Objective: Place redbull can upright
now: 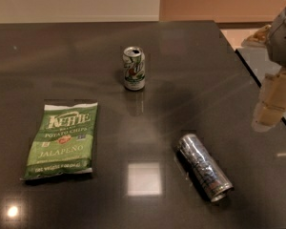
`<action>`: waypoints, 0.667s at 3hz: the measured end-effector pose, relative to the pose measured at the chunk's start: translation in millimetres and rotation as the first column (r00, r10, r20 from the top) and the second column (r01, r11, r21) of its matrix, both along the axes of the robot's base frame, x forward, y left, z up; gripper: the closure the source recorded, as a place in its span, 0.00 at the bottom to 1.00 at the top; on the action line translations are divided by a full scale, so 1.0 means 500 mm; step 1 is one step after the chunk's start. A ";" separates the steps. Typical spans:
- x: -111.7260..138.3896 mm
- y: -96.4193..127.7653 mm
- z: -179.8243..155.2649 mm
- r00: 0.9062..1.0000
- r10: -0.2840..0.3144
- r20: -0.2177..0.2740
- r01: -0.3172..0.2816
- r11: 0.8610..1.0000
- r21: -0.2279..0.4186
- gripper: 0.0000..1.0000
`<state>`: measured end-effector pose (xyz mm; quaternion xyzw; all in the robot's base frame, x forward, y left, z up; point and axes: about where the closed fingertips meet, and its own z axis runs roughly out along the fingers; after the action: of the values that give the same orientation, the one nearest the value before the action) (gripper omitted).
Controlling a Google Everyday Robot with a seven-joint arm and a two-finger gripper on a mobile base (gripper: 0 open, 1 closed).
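Observation:
The redbull can [204, 167], slim, silver and dark blue, lies on its side on the dark table [190, 75] at the lower right, its top end pointing toward the front right. My gripper [271, 104] hangs at the right edge of the view, above the table's right side, apart from the can and holding nothing I can see. A pale finger [275, 99] points down.
A shorter white-and-green soda can [134, 68] stands upright at the centre back. A green Kettle jalapeño chip bag [63, 140] lies flat at the left. The table's right edge [257, 82] runs just under the gripper.

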<state>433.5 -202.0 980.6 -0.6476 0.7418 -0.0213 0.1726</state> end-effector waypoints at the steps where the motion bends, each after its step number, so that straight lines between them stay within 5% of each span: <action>1: -0.039 0.055 -0.021 0.986 0.165 0.003 -0.165 0.986 0.029 0.00; 2: -0.067 0.085 -0.044 0.940 0.342 0.010 -0.342 0.940 0.017 0.00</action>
<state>399.8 -159.4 958.6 -0.7649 0.6177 0.0135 0.1821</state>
